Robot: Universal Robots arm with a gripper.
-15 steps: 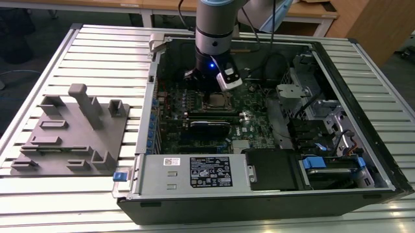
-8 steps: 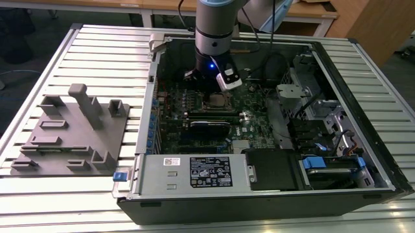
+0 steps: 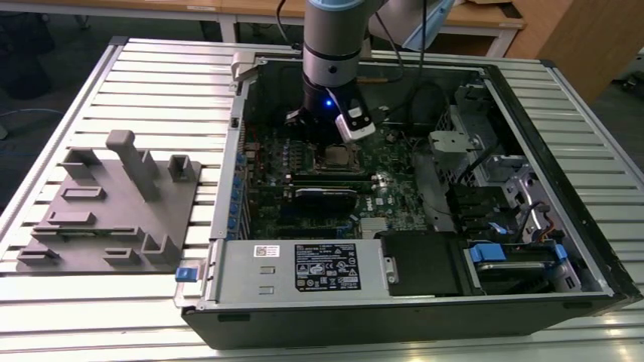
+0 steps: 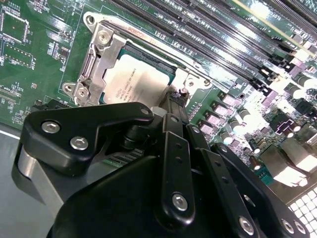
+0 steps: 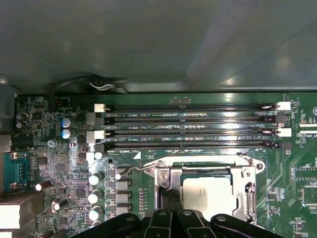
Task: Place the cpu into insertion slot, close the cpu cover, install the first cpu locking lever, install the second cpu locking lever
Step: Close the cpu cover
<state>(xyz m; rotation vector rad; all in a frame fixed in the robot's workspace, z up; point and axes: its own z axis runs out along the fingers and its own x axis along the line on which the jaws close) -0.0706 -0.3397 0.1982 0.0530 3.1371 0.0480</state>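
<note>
Three views, taken in turn.

Exterior view: the gripper is hanging low inside the open computer case. The insertion slot is lying right under its tips.

Second wrist view: the fingers are sitting drawn together, with nothing visibly between them. Their tips are resting at the edge of the cpu cover. The cpu is sitting in the slot just ahead of the tips, and the cover looks folded down around it.

First wrist view: a locking lever is poking out sideways, just beside the tips. The memory slots are lying beyond it.

Judging by this, lever work is underway. Doing it well means bearing on the wire arm, not the chip, then pressing down and sliding it under its hook.

The first wrist view is showing the lever's bent end, and the second is showing the contact spot. The exterior view is showing the arm standing upright over the board. Whether either lever is latched, I cannot tell.
</note>
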